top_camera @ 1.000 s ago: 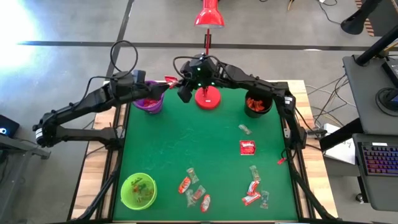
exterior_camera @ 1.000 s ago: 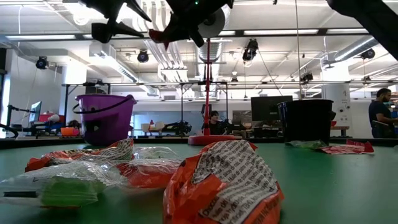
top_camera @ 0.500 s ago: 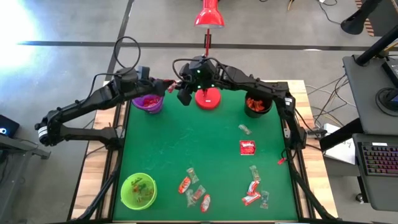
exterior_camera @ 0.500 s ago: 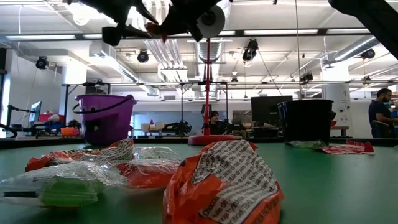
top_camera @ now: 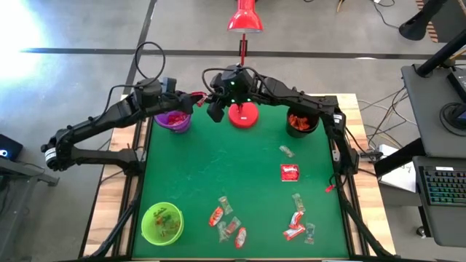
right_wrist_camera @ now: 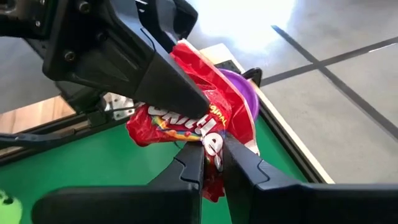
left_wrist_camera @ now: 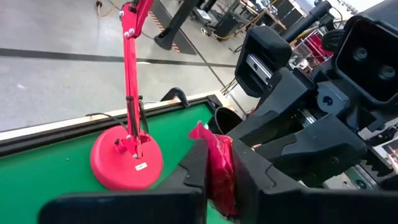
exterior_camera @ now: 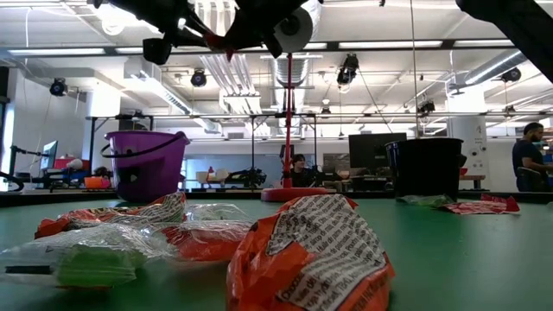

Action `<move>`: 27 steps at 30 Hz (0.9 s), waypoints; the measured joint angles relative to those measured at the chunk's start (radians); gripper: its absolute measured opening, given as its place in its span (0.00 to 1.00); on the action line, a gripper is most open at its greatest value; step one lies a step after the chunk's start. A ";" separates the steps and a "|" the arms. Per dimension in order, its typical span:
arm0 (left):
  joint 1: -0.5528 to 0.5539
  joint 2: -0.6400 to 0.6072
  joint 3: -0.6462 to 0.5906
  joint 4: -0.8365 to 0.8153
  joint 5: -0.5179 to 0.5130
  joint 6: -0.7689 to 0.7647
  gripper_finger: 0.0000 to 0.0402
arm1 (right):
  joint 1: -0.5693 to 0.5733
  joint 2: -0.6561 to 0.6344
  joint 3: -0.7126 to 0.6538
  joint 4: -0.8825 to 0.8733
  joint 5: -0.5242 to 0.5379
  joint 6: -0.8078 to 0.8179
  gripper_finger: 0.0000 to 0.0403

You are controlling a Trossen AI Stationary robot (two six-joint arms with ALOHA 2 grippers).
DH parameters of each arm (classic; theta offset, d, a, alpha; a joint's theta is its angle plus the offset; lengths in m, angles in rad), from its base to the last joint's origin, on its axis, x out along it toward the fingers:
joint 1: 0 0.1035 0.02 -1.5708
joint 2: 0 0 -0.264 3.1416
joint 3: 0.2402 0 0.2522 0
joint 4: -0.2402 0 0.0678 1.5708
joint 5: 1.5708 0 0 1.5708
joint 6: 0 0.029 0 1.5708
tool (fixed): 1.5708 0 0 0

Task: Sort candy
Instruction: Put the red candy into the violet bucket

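A red candy packet (top_camera: 198, 95) hangs in the air at the table's far edge, just right of the purple cup (top_camera: 173, 120). My left gripper (left_wrist_camera: 214, 158) comes at it from the left and my right gripper (right_wrist_camera: 213, 152) from the right, and both are shut on it. In the low view the packet (exterior_camera: 216, 39) shows high up between the two dark hands. More candy lies loose on the green table: a red packet (top_camera: 290, 172) at mid right and clusters near the front edge (top_camera: 226, 218) and front right (top_camera: 297, 222). My left gripper pinches one end of the red packet (left_wrist_camera: 217, 149) between its two fingers, coming nearly level from the table's left. The packet is lifted clear of the table. My right gripper pinches the packet's opposite edge (right_wrist_camera: 211, 140) between its two fingers, slanting slightly down from the table's right. The crumpled packet spreads beyond its fingertips toward the left fingers (right_wrist_camera: 168, 87).
The red lamp base (top_camera: 242, 115) stands just right of the two grippers, its pole rising behind them. A black cup (top_camera: 301, 122) with orange-red candy is at the far right, a green cup (top_camera: 162, 223) at the near left. The middle of the green mat (top_camera: 218, 164) is bare.
My left gripper has moved a little toward the right gripper and shut on the red packet, which the right gripper has kept holding still in the air.
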 joint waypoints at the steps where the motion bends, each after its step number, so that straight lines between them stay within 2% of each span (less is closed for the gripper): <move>1: 0.000 0.000 0.000 0.002 0.000 0.002 0.03 | 0.000 0.000 0.000 0.004 0.009 0.003 0.07; 6: 0.000 0.000 0.000 -0.002 -0.002 0.003 0.03 | 0.000 0.000 0.000 0.005 0.011 0.007 0.13; 13: 0.009 -0.003 0.000 -0.021 -0.003 0.072 0.02 | -0.002 0.000 0.000 0.001 0.010 0.008 0.29; 16: 0.043 -0.028 0.000 -0.111 -0.015 0.123 0.02 | -0.005 -0.010 0.001 -0.049 0.014 0.000 0.35; 21: 0.114 -0.088 0.000 -0.341 -0.144 0.205 0.02 | -0.015 -0.038 0.003 -0.206 0.015 -0.018 0.41; 27: 0.181 -0.118 0.000 -0.518 -0.163 0.281 0.02 | -0.015 -0.047 0.003 -0.463 0.014 0.011 0.42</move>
